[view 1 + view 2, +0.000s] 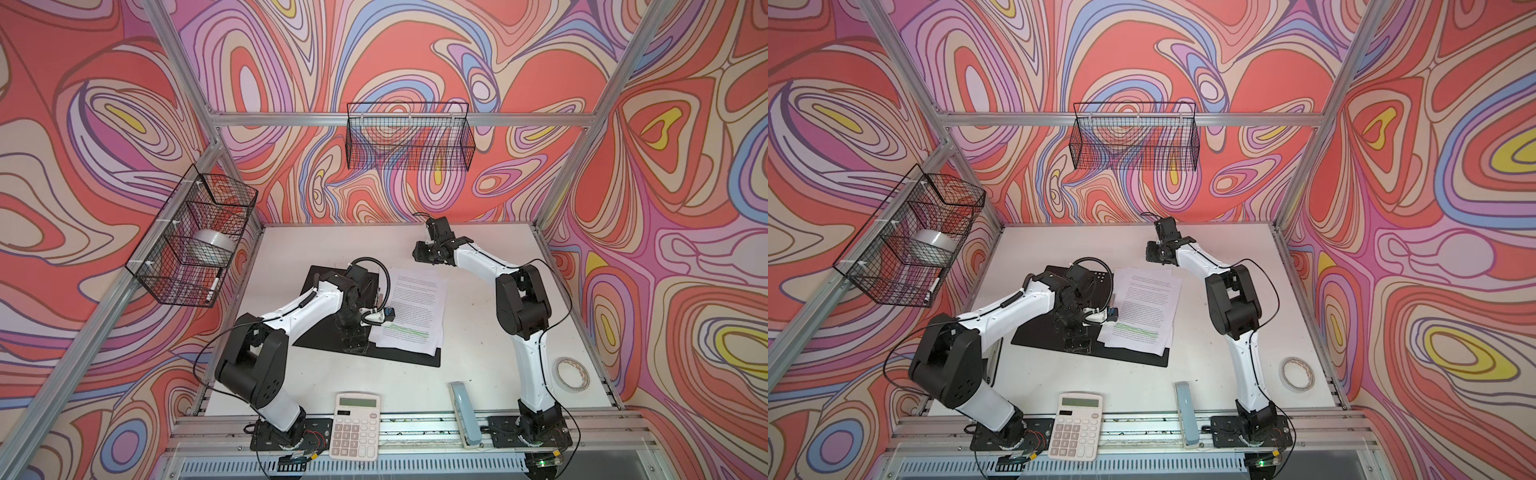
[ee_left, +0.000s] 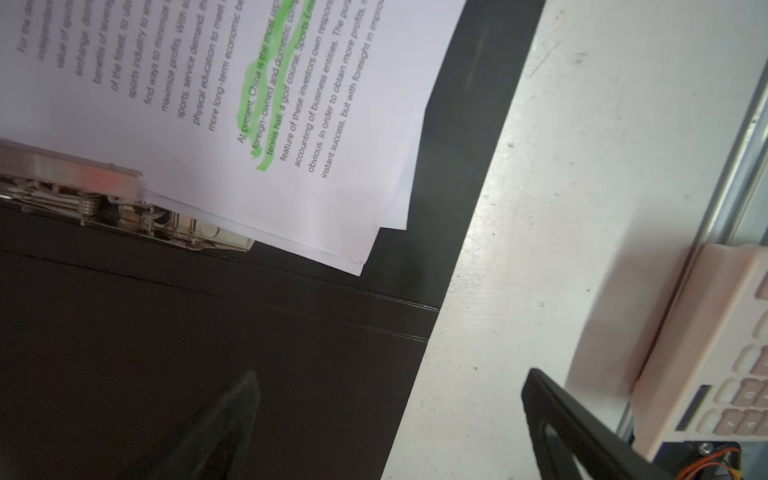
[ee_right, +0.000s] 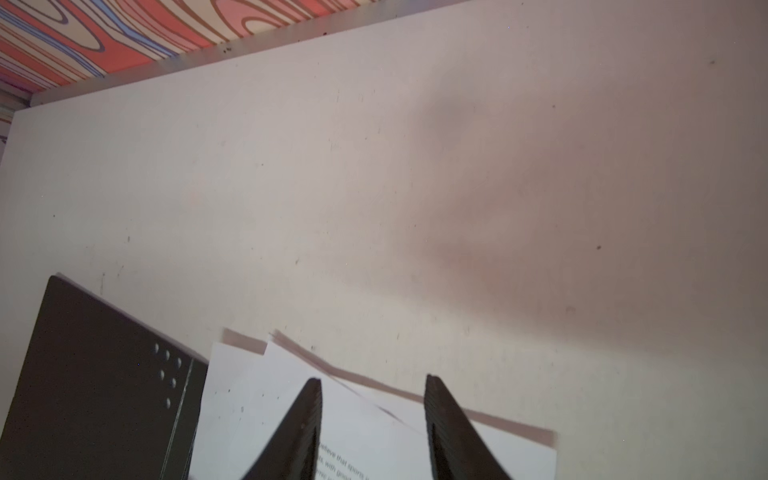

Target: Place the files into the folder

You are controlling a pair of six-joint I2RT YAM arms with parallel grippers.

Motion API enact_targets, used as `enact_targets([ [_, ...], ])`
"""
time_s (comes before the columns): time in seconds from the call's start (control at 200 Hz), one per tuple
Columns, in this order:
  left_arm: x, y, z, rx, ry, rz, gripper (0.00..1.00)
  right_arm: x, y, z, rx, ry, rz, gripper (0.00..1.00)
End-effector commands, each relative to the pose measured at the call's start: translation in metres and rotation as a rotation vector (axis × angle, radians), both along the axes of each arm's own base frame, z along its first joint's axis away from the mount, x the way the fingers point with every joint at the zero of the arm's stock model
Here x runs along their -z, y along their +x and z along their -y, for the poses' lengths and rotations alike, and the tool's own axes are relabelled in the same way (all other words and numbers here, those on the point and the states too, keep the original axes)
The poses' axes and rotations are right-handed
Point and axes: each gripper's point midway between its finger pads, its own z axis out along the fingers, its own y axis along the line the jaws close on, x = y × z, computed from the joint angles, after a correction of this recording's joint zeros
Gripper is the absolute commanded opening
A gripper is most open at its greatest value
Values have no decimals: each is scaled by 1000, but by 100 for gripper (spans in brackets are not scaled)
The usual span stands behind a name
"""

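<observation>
Both left end effector [image 2: 388, 374] and right end effector [image 3: 372, 378] gape empty; green-highlighted files [image 2: 357, 195] read "At present, China".

Two robot arms: left arm [image 1: 299, 307], right arm [image 1: 478, 257]; two end effectors: left end effector [image 2: 390, 374], right end effector [image 3: 373, 378]; one open folder [image 1: 320, 334] with one metal spine clip [image 2: 124, 208]; one stack of files [image 1: 415, 307], at least three sheets by their offset corners; one calculator [image 1: 356, 428]; one stapler [image 1: 465, 415]; one tape roll: white tape roll [image 1: 577, 386] on the worktop [image 1: 478, 332]; one white bowl [image 1: 214, 245] in the side wire basket [image 1: 158, 286]; two baskets, counting the back wire basket [image 1: 411, 137]; one marker pen [image 1: 212, 286]
</observation>
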Motion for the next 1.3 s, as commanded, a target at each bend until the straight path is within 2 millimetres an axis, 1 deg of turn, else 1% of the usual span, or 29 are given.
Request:
enact_targets([
  [0.0, 3, -15, 12, 175, -48, 46, 100, 13, 8, -15, -31, 49, -1, 43],
  [0.125, 21, -27, 18, 224, -4, 52, 100, 22, 13, -19, -49, 52, -14, 43],
  [0.18, 26, -26, 22, 226, 6, 71, 100, 24, 15, -19, -55, 51, -20, 43],
  [0.21, 29, -24, 24, 225, 13, 85, 100, 25, 15, -19, -60, 54, -22, 43],
  [0.331, 38, -7, 29, 199, 40, 167, 100, 28, 16, -15, -69, 53, -30, 43],
  [0.416, 37, 3, 33, 158, 38, 196, 100, 30, 16, -12, -71, 59, -37, 43],
  [0.576, 36, 13, 38, 122, 29, 235, 100, 33, 19, -4, -65, 73, -45, 43],
  [0.666, 36, 12, 36, 126, 29, 257, 100, 31, 23, -3, -62, 89, -43, 43],
  [0.726, 36, 15, 34, 131, 28, 305, 100, 29, 25, -4, -65, 99, -43, 44],
  [0.826, 35, 23, 26, 128, 63, 391, 100, 33, 28, -6, -79, 108, -57, 44],
  [0.886, 33, 25, 20, 111, 83, 416, 100, 34, 30, -8, -89, 114, -66, 44],
  [1.042, 36, 10, 11, 110, 71, 411, 100, 38, 32, -12, -110, 119, -89, 44],
  [1.192, 39, 18, 8, 84, 90, 445, 100, 42, 30, -16, -136, 131, -111, 44],
  [1.297, 40, 19, 8, 74, 85, 456, 100, 49, 26, -21, -164, 138, -152, 44],
])
